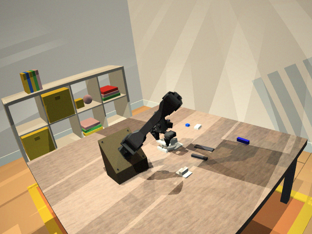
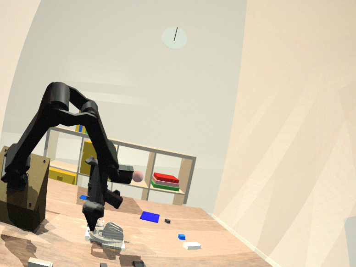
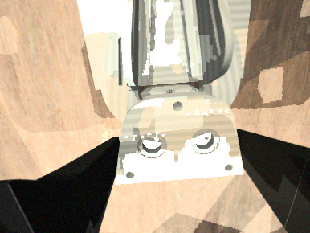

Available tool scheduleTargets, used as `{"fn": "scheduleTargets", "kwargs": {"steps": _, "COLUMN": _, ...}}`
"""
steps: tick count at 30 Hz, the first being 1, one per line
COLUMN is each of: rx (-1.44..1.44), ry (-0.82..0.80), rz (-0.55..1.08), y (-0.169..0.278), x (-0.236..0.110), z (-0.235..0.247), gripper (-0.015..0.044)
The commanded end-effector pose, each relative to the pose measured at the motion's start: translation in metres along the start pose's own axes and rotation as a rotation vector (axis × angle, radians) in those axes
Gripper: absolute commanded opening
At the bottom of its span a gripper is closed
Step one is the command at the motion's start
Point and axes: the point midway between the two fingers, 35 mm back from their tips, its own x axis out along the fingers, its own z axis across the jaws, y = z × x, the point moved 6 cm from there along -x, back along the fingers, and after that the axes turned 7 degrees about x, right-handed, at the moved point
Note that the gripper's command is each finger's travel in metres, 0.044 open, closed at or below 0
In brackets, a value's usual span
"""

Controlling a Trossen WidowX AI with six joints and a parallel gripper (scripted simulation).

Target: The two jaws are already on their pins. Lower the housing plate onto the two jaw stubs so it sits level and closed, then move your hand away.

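Note:
My gripper [image 1: 162, 141] [image 2: 93, 229] [image 3: 173, 138] is shut on the housing plate [image 1: 160, 142] [image 2: 100, 223] [image 3: 161, 114], a pale plate rounded on one side. The fingers grip its two side edges. In the wrist view it looks about level, low over the near end of the pale base [image 1: 179, 145] [image 2: 114, 245] [image 3: 100, 60]. Bright round stub tops show inside both large holes of the plate, slightly off centre. The jaws [image 1: 174, 141] [image 2: 113, 230] stand upright beyond the plate. Whether the plate touches the base is hidden by the near finger.
Two black bars [image 1: 204, 147] [image 1: 199, 157] and a white stepped piece [image 1: 183, 171] lie near the base. A small blue block [image 1: 187, 124] [image 2: 181, 236], a white block [image 1: 197, 126] [image 2: 191, 245] and a blue bar [image 1: 243, 140] lie farther off. A flat blue tile [image 2: 149, 216] lies behind.

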Motion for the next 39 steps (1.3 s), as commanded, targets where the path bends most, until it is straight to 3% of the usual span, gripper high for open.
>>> {"fn": "scheduleTargets", "kwargs": {"steps": 1, "rx": -0.007, "ry": 0.005, "rz": 0.0, "y": 0.002, "x": 0.006, "z": 0.0, "gripper": 0.0351}}
{"fn": "scheduleTargets", "kwargs": {"steps": 39, "rx": -0.007, "ry": 0.008, "rz": 0.0, "y": 0.003, "x": 0.021, "z": -0.001, "gripper": 0.0351}}
